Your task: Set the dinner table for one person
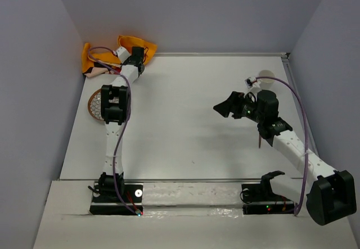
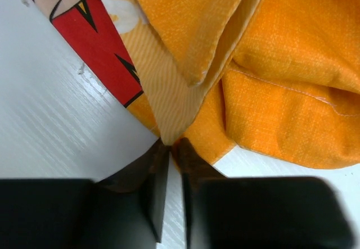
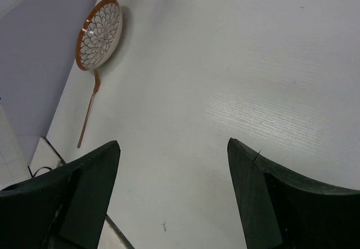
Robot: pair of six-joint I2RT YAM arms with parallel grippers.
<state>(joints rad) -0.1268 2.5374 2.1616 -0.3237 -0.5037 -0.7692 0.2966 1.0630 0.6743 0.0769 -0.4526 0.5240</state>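
Observation:
The white dinner table fills the top view. An orange cloth placemat with a red cartoon print lies bunched in the far left corner. My left gripper reaches into it. In the left wrist view the left gripper is shut on a fold of the placemat. A flower-patterned plate with an orange rim lies at the left edge, partly under the left arm; it also shows in the right wrist view. My right gripper is open and empty above the table's right half, jaws wide.
A white cup stands at the far right, behind the right arm. A thin brown utensil lies by the plate. A thin dark utensil lies under the right arm. Lavender walls close the left, far and right sides.

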